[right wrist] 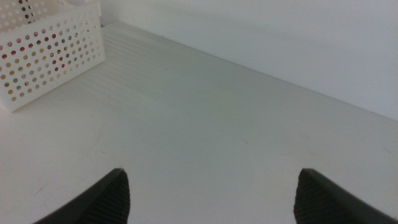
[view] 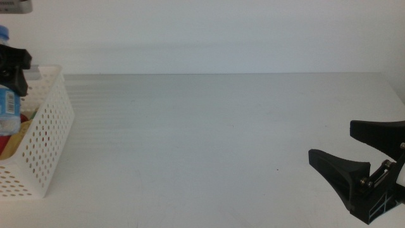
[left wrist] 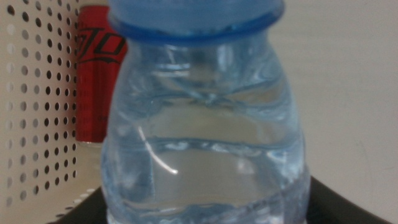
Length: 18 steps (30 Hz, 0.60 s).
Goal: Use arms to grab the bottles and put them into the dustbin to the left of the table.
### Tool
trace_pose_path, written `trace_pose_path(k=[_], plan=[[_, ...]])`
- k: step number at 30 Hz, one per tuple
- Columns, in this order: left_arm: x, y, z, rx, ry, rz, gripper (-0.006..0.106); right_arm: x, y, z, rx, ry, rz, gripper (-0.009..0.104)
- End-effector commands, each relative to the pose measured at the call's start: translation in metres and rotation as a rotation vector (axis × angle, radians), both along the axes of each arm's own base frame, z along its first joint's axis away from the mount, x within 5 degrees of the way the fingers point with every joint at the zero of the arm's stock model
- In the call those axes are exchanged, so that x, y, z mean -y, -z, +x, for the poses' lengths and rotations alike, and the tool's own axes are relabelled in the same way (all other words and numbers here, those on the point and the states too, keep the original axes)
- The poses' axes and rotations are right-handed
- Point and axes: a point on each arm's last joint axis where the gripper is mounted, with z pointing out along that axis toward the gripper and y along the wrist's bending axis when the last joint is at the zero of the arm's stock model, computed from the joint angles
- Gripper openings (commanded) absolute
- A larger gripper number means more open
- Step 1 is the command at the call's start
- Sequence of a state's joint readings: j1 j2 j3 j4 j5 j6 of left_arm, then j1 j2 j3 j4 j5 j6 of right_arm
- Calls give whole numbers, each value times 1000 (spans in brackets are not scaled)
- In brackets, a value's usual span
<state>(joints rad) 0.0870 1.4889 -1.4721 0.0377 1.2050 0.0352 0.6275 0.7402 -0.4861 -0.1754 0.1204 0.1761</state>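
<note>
Left gripper (view: 14, 66) hangs over the dustbin (view: 47, 130) at the table's (view: 209, 139) far left, jaws clamped on the water bottle (left wrist: 202, 124), red can (left wrist: 96, 81) inside the dustbin. Right gripper (view: 354, 161) waits near right, jaws wide apart, holding nothing.

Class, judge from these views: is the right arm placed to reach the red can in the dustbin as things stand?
Probably not. The right gripper waits open at the table's near right, and the left gripper holds the water bottle over the dustbin containing the red can.
</note>
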Motion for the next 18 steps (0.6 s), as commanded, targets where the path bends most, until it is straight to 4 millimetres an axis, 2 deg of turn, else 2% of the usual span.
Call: trace_pose_path(k=[1, 11, 18], plan=[[-7, -23, 0, 106, 17, -2, -5, -1, -15, 1, 84, -10, 52, 79], [-59, -1, 37, 38, -72, 15, -5, -1, -15, 1, 84, -10, 52, 79], [-70, 27, 54, -61, -82, 33, -5, -1, -15, 1, 84, -10, 52, 79]])
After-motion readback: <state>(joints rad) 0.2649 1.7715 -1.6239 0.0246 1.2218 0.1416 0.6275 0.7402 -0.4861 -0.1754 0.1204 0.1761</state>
